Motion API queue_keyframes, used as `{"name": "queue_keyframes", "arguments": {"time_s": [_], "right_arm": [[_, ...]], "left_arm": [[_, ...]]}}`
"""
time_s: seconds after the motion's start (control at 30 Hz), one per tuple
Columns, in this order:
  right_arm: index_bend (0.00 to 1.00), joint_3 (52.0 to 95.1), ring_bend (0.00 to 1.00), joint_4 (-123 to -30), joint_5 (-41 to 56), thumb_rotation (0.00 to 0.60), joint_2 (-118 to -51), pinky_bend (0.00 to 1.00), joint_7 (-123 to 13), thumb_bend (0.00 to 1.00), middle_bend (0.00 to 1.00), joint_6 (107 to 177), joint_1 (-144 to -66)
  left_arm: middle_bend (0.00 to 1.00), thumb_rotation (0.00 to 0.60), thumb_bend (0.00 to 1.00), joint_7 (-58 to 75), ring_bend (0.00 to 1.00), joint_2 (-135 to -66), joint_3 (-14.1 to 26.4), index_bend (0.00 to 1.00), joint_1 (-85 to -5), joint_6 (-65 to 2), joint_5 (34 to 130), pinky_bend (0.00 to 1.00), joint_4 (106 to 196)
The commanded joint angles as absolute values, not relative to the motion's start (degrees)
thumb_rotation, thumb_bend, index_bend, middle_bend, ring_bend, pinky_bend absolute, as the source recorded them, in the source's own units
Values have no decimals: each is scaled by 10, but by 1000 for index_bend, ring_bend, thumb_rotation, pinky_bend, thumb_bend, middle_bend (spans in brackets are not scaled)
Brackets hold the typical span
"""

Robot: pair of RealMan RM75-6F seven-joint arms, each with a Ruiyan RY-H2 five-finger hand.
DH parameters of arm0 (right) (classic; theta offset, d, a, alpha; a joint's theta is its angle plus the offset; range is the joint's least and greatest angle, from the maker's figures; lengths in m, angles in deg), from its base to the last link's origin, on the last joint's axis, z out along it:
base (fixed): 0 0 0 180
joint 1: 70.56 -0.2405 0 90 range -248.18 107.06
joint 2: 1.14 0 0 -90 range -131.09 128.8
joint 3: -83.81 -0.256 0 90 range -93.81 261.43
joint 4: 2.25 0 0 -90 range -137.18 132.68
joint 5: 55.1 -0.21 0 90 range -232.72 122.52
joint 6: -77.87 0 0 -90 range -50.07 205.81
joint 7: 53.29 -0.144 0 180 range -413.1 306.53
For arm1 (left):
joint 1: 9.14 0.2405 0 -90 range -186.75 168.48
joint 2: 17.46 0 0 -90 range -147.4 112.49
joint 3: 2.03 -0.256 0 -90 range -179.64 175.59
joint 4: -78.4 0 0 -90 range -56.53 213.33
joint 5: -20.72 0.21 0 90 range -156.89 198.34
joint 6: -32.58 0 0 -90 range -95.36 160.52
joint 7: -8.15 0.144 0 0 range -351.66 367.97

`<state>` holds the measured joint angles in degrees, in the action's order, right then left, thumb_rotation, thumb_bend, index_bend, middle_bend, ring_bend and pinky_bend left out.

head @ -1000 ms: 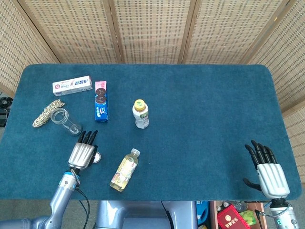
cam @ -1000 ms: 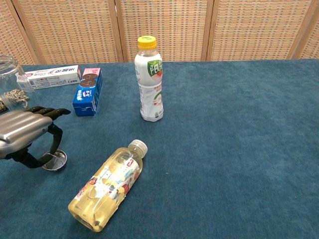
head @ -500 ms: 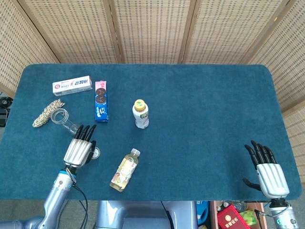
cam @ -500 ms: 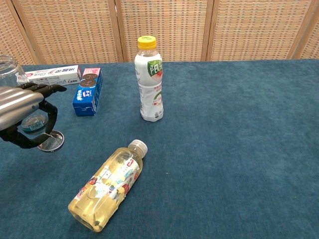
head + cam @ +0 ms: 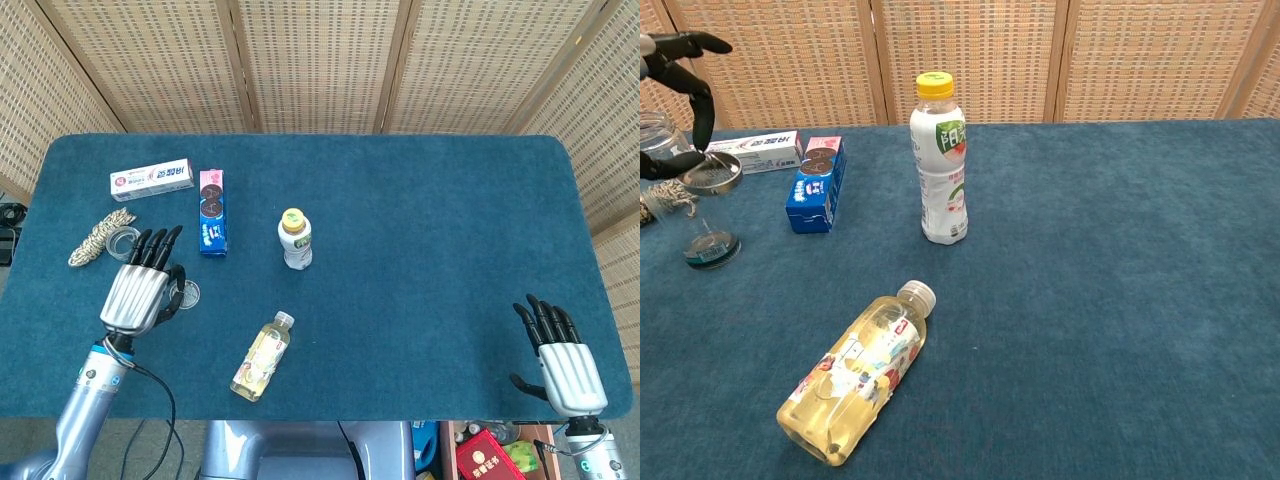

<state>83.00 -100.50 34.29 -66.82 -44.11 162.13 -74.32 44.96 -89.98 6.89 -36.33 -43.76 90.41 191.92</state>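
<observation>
1. The left hand [image 5: 137, 290] sits at the lower left of the head view, above the blue table [image 5: 430, 220]. It pinches a small round metal lid [image 5: 710, 172] between thumb and a finger, with the other fingers spread. In the chest view the lid is raised off the cloth at the far left edge of the frame.
2. A clear glass jar [image 5: 685, 215] stands just beside and below the lid, with a coil of rope [image 5: 95, 238] touching or nearly touching its far side.
3. The right hand [image 5: 560, 358] rests at the lower right of the head view, fingers apart and holding nothing, close to the table's near edge.
4. Risk: the pinch looks light, so the lid could slip and drop onto the cloth or knock the jar.
5. Risk: the spread fingers pass close to the jar and could tip it toward the rope.
6. Near the left hand lie a cookie box [image 5: 212, 210] and a toothpaste box [image 5: 151, 179] at upper left, leaving little room there.
7. An upright bottle [image 5: 295, 238] stands at centre; a lying bottle [image 5: 262, 356] is at lower centre.
8. The right half of the table offers wide open room.
</observation>
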Motion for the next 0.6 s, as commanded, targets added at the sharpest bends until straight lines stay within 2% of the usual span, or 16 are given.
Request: {"name": "queue_keyframes", "arguments": {"time_s": [0.03,0.33,0.6], "right_arm": [[85,830,0,-1004,342,600,-668,118,-441,2,0,1621,-743],[85,830,0,-1003,340,600,-671,107,-434,2,0,1617,-744],[85,830,0,-1003,338,600,-672,108,-433,2,0,1615,-745]], "left_arm": [[0,600,434,410,0,-868,100,622,-365,-433,875,0,1935],[0,600,435,394,0,-812,145,622,-387,-405,804,0,1924],[0,600,434,377,0,-793,156,622,-397,-394,767,0,1898]]}}
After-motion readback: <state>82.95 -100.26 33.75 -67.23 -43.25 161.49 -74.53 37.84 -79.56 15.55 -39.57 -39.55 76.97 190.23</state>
